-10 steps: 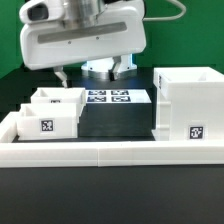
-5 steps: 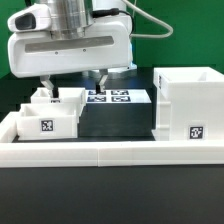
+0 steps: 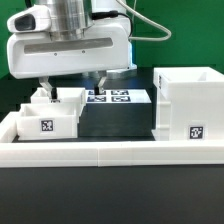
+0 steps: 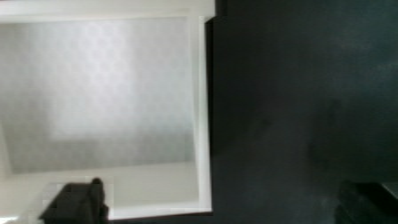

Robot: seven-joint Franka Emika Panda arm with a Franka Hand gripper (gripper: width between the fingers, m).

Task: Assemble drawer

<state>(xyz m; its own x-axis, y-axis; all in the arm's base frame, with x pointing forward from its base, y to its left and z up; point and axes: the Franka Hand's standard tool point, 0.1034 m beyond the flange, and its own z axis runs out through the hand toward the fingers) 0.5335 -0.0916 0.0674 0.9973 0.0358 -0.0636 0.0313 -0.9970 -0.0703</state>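
Observation:
The drawer set stands on the black table. The large boxy housing [image 3: 188, 100] is at the exterior view's right, with a tag on its front. Two small trays are at the left: the front tray [image 3: 45, 122] with a tag, and the rear tray [image 3: 62, 98] behind it. My gripper [image 3: 72, 85] hangs open and empty over the rear tray. One finger [image 3: 45, 90] is down at the rear tray's left part, the other finger [image 3: 100, 80] is outside it, over the marker board. In the wrist view the tray's white inside [image 4: 107, 100] lies below my gripper [image 4: 224, 200].
The marker board [image 3: 118, 97] lies flat between the trays and the housing. The long low white border wall [image 3: 110, 152] runs along the front. A green backdrop stands behind the arm.
Since a second ago my gripper has moved to the exterior view's left, staying above the rear tray and the marker board. It has moved only slowly for the last half second.

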